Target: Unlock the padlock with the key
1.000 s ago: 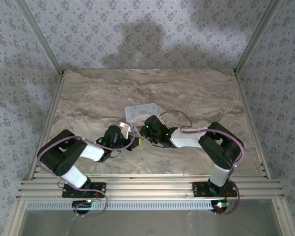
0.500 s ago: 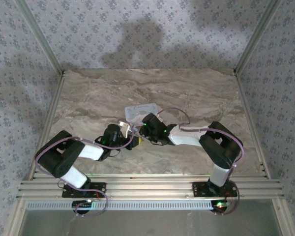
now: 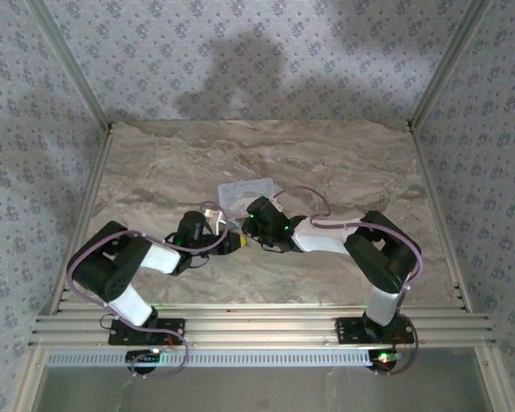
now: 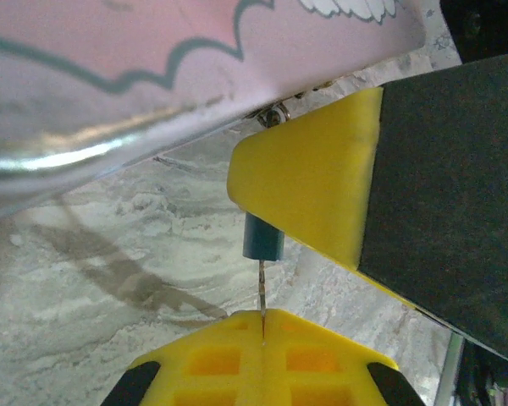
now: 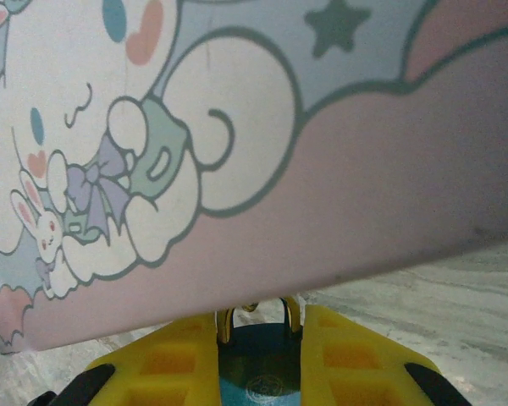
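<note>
The small dark padlock (image 5: 260,355) sits between my right gripper's (image 5: 260,330) yellow fingers, which are shut on it. Its gold shackle (image 5: 284,315) reaches up to the edge of the pale tin (image 5: 262,127) with the cartoon lid. In the left wrist view the padlock's dark teal end (image 4: 263,237) pokes out from under the right gripper's yellow finger (image 4: 313,182). The thin key (image 4: 261,292) runs straight from that end down into my left gripper (image 4: 262,317), which is shut on it. From above, both grippers (image 3: 226,235) (image 3: 245,225) meet just in front of the tin (image 3: 245,190).
The tin lies on the marble table (image 3: 326,163) near its middle, close above both grippers. Open tabletop stretches behind it and to both sides. Patterned walls and metal frame posts (image 3: 69,64) enclose the table.
The left wrist has swung a little left and toward the tin, with its elbow shifting. The right gripper edged slightly left. Both grips stay as they were.
</note>
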You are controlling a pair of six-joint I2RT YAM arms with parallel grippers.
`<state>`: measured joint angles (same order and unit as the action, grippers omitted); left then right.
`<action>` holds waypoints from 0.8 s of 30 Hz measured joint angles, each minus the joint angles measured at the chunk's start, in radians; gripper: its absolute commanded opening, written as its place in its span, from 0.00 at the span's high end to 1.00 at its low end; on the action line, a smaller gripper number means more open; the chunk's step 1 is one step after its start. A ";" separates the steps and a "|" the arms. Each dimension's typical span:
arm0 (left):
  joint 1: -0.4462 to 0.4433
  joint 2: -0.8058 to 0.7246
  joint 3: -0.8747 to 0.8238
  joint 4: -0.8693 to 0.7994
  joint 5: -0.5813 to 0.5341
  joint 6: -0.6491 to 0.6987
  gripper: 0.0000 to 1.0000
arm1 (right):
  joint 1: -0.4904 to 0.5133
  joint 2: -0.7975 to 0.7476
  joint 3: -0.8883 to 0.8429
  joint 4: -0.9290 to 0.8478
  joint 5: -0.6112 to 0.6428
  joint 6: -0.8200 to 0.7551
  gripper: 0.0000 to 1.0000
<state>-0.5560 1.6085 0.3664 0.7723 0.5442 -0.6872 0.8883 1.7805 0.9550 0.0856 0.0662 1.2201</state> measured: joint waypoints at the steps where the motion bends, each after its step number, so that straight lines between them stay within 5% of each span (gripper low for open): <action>1: -0.010 -0.007 0.002 -0.017 -0.019 0.021 1.00 | 0.000 0.002 0.000 -0.002 -0.001 -0.002 1.00; 12: -0.095 -0.114 0.006 -0.176 -0.243 0.253 1.00 | 0.000 0.020 0.018 -0.007 -0.035 -0.003 1.00; 24: 0.062 0.125 0.005 0.190 0.075 -0.107 1.00 | -0.012 0.032 0.010 0.045 -0.028 0.002 1.00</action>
<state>-0.4942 1.7332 0.3714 0.9619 0.6193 -0.7940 0.8764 1.8130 0.9646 0.1310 0.0383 1.2217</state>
